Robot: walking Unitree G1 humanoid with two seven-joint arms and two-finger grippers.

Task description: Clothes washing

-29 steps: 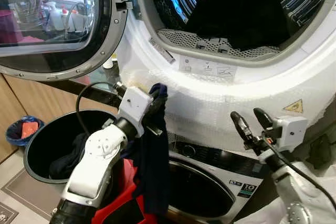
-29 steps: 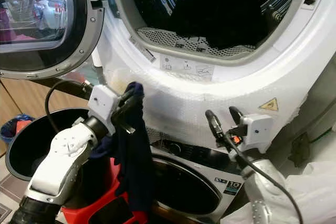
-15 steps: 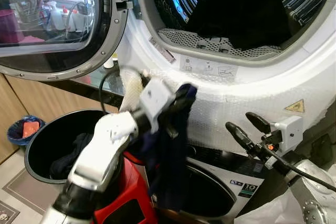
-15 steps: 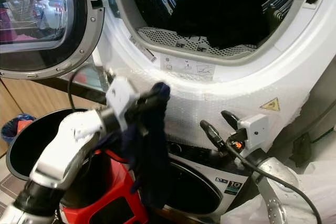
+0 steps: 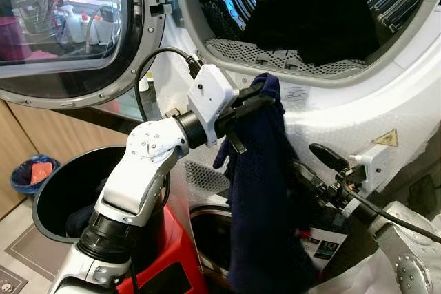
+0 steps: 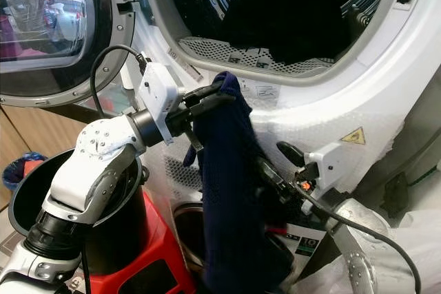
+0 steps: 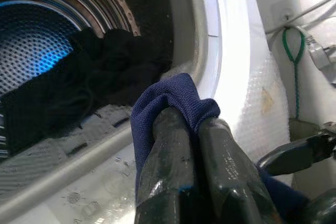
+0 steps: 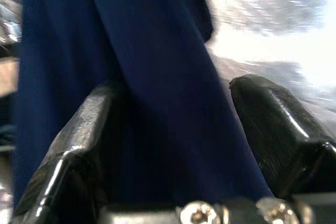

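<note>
At far left a small blue bin [image 5: 26, 173] sits on the floor, and above it the round glass door [image 5: 69, 25] of the upper machine stands swung open. Just right of the blue bin is a black laundry basket [image 5: 65, 194] with dark clothes in the bottom, next to a red stand [image 5: 165, 259]. The left hand [image 5: 251, 101] is raised in front of the white rim of the dryer opening [image 5: 227, 46], its two black fingers [image 7: 173, 171] pressed together and pinching the top fold of a navy garment [image 5: 262, 197]. The garment hangs straight down from that grip, in front of the lower washing machine [image 5: 320, 249]. Farther back, inside the blue-lit drum [image 5: 310, 5], a heap of black clothes [image 5: 317, 25] lies on the drum floor. To the right, the right hand [image 8: 173, 145] reaches in at the hanging cloth with its fingers [image 8: 273, 129] spread, the navy fabric lying between them. A yellow warning sticker [image 5: 386, 139] marks the white front panel at right.
</note>
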